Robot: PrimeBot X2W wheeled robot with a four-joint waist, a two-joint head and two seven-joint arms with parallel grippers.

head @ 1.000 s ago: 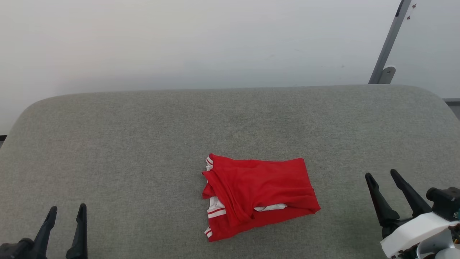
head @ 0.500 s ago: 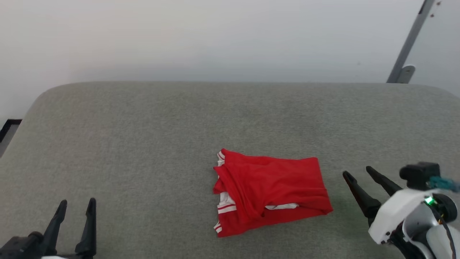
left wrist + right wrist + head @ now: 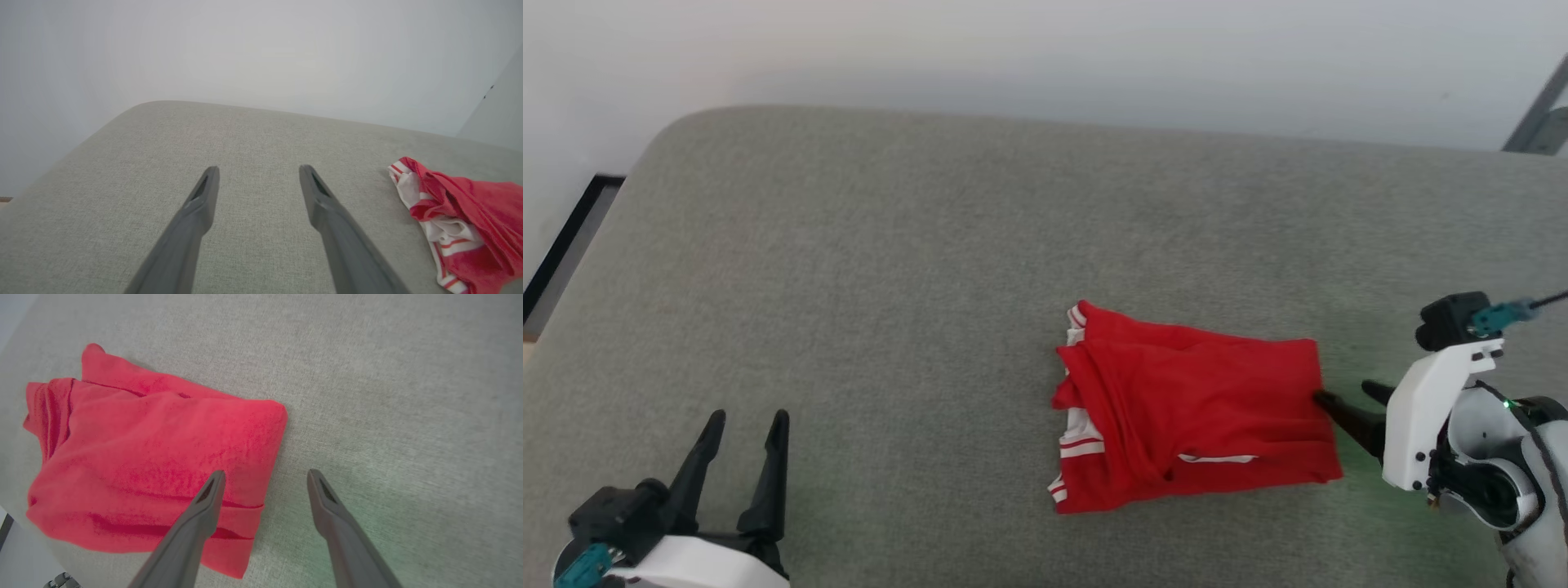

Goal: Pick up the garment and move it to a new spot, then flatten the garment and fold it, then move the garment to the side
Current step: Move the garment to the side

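The garment [image 3: 1192, 416] is a bright red shirt with white striped trim, lying folded in a rough rectangle on the grey cushioned surface [image 3: 890, 286]. My right gripper [image 3: 1343, 390] is open at the garment's right edge. In the right wrist view one finger hangs over the garment [image 3: 151, 457] and the other over bare grey fabric, so the right gripper [image 3: 265, 473] straddles that edge. My left gripper [image 3: 748, 418] stands open at the lower left, far from the shirt. In the left wrist view the left gripper [image 3: 258, 169] holds nothing, and the garment [image 3: 470, 212] lies off to the right.
The cushioned surface has rounded far corners and backs onto a white wall [image 3: 1045, 49]. A grey metal bar [image 3: 1539, 122] leans at the far right. A dark floor strip [image 3: 564, 245] runs past the left edge. Bare grey fabric stretches left of and behind the shirt.
The head camera has tilted down and turned left. My right gripper has moved left, from well clear of the garment to its right edge. The garment itself has not shifted on the surface.
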